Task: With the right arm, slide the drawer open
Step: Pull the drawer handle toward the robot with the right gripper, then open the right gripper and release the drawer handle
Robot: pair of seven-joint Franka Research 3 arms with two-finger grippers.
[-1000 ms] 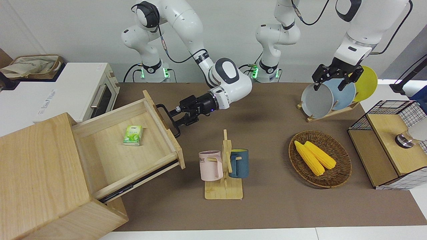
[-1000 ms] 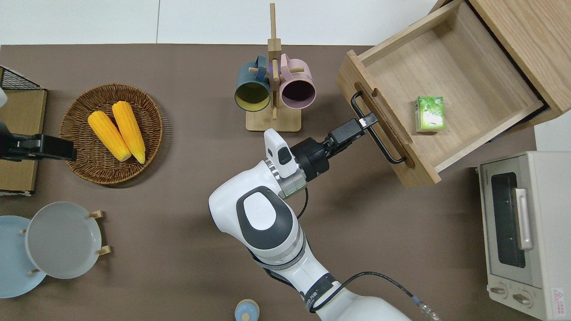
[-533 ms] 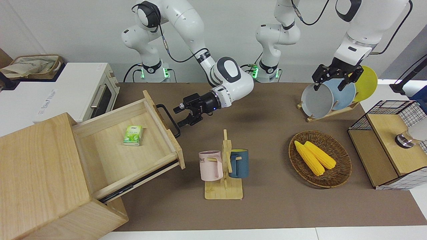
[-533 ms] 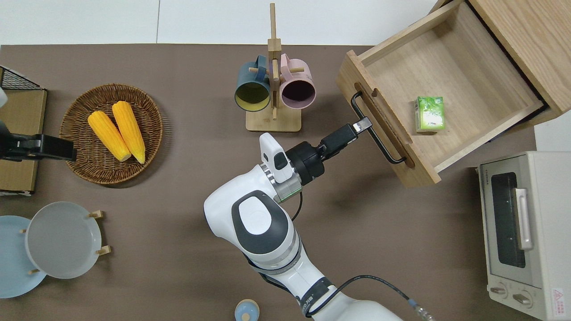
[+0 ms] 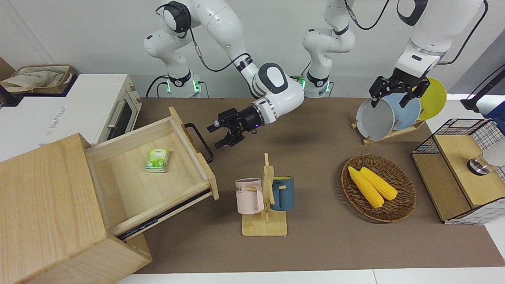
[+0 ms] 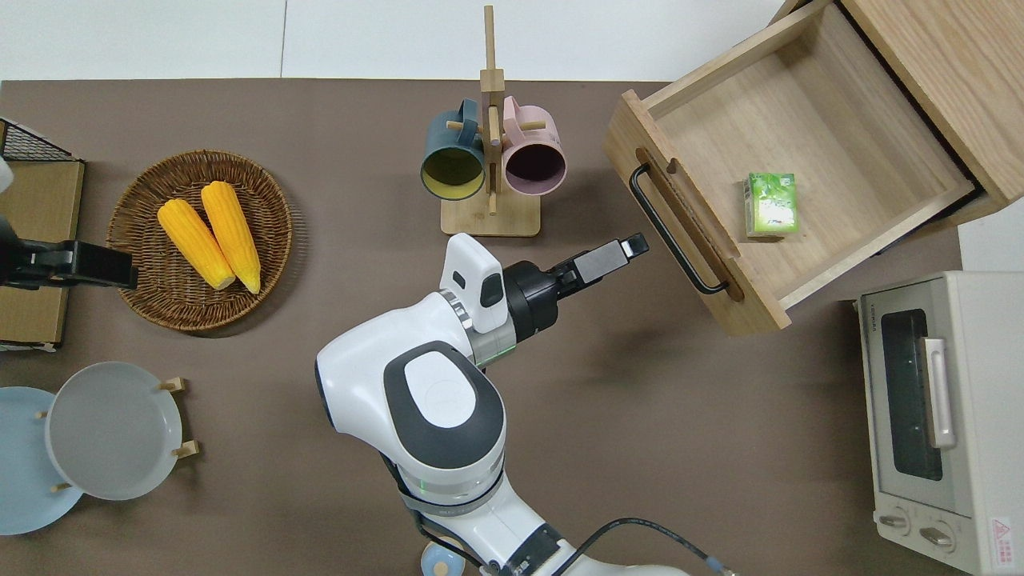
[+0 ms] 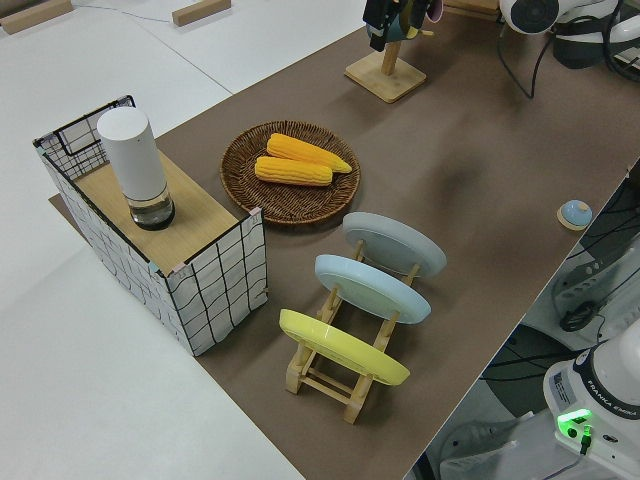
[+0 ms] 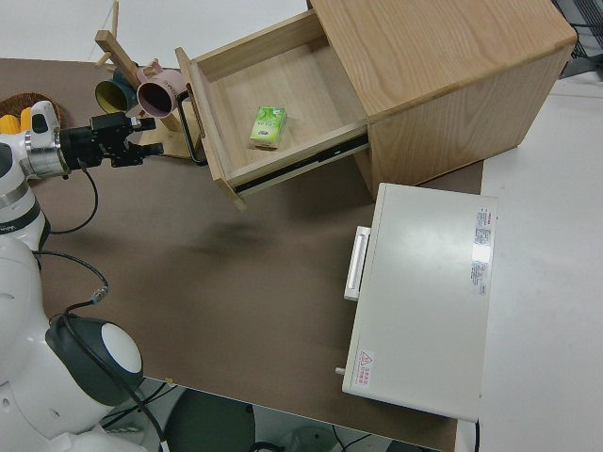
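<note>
The pale-wood drawer [image 5: 158, 185] [image 6: 832, 136] [image 8: 301, 89] stands pulled far out of the large wooden cabinet [image 5: 47, 197] [image 6: 944, 72] [image 8: 443, 75]. A small green carton [image 5: 157, 160] [image 6: 770, 205] lies inside it. Its black bar handle [image 5: 201, 142] [image 6: 672, 232] [image 8: 191, 132] is free. My right gripper [image 5: 215, 136] [image 6: 636, 244] [image 8: 146, 137] hangs open a short way off the handle, pointing at it and holding nothing. It is over bare table between the drawer front and the mug rack. The left arm [image 5: 396, 92] is parked.
A wooden mug rack [image 5: 265, 197] [image 6: 490, 160] with a pink and a blue mug stands close to the right gripper. A white toaster oven [image 5: 98, 106] [image 6: 936, 416] sits beside the cabinet. A corn basket [image 5: 378, 187], a plate rack [image 5: 390, 114] and a wire-grid cabinet [image 5: 461, 169] fill the left arm's end.
My right gripper has come off the drawer handle and drawn back from it toward the left arm's end. The drawer has stayed where it was.
</note>
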